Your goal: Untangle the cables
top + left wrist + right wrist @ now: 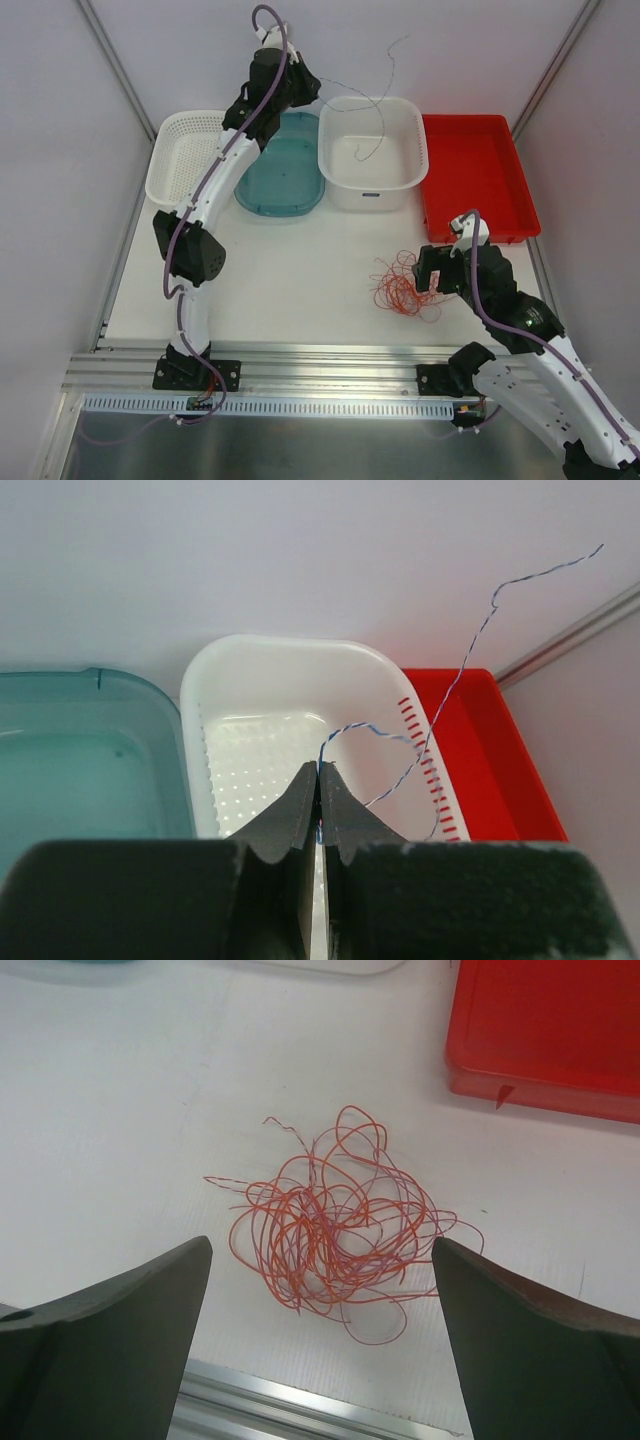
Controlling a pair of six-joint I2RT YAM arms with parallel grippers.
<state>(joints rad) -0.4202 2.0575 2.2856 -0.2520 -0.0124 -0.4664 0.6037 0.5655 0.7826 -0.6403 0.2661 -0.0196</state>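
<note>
Two sets of fingers are seen over a white tabletop (290,290), and every place is given from the white tub (400,190) that stands at its far side.

The left fingers (318,780) are pressed fully together, and a pale twisted wire (463,670) — hair-thin, blue and white — is pinched between their tips. They are held raised just beside the tub's far left corner. From the pinch the wire is carried over the tub in a small arch. One stretch is seen to hang down inside the tub, and the other end is seen to rise beyond the tub's far rim against the back wall. Whether the hanging stretch touches the tub's floor cannot be told.

The right fingers (321,1250) are spread as wide as they go, and nothing is held in them. They are placed on the near side of the tub, well apart from it and toward its right. The red tangle (403,285) — many thin orange-red loops with a few paler strands among them — is laid flat on the tabletop there, and in the wrist view it is framed between the two tips. Contact with the tip at the left of that view is not made; contact with the one at its right cannot be made out.

A red tray (475,175) is set just right of the tub. A teal tub (285,185) is set just left of it, and a white basket (185,150) is set farther left again.
</note>
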